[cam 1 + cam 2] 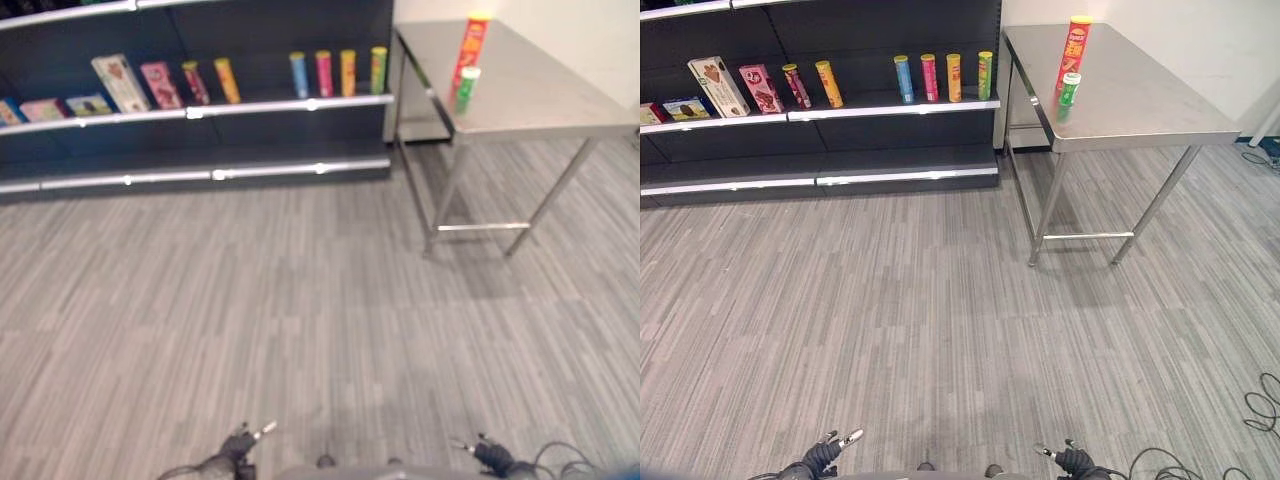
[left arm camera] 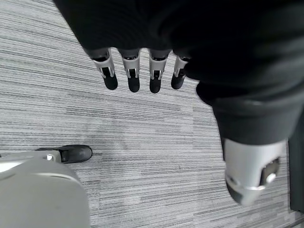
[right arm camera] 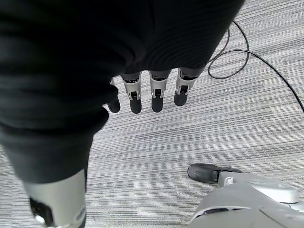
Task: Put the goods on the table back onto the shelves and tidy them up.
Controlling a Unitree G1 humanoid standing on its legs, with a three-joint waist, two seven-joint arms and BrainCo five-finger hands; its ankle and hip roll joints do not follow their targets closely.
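While both arms hang low over the grey wood-grain floor [image 1: 940,330], the left hand [image 2: 142,71] and right hand [image 3: 147,90] show relaxed, straight fingers and hold nothing. A tall red tube can with a yellow lid [image 1: 1073,52] and a small green bottle with a white cap [image 1: 1069,90] stand touching on the steel table [image 1: 1160,110], well apart from the robot. Judged from this, the approach comes first: walk to the table, then grasp one item for the dark shelf unit [image 1: 820,110].
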